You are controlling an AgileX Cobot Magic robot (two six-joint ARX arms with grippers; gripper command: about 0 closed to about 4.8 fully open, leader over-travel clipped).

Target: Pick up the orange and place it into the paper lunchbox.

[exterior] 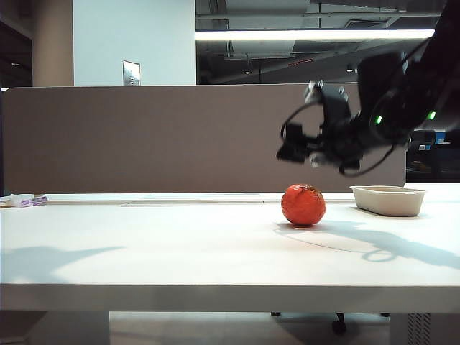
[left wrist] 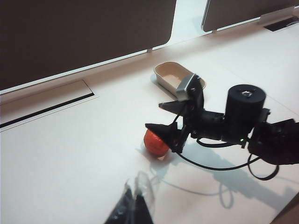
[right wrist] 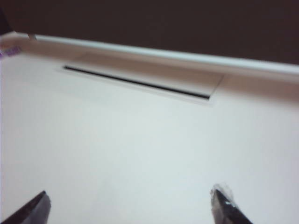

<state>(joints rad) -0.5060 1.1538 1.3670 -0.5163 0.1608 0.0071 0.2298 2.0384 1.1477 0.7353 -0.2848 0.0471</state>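
From across the room, one orange [exterior: 302, 205] sits on the white table [exterior: 144, 244], with one paper lunchbox [exterior: 388, 200] well apart at its 3 o'clock, empty. The right gripper [exterior: 296, 152] hangs above the orange, toward its 12 o'clock, holding nothing. The fruit is round; I reckon a descent landing off-centre could nudge it into a roll.

From the left wrist camera, the same orange [left wrist: 155, 142] is half hidden behind the right gripper [left wrist: 166, 120], its fingers spread wide, and the lunchbox [left wrist: 176, 77] lies beyond at about 1 o'clock. The left gripper [left wrist: 135, 198] looks nearly closed, low in view, holding nothing.

The right wrist camera shows two fingertips [right wrist: 224, 200] far apart over bare table [right wrist: 140, 140]; no orange in sight, so the aim may be off.

Count: one orange, one lunchbox, two grippers.
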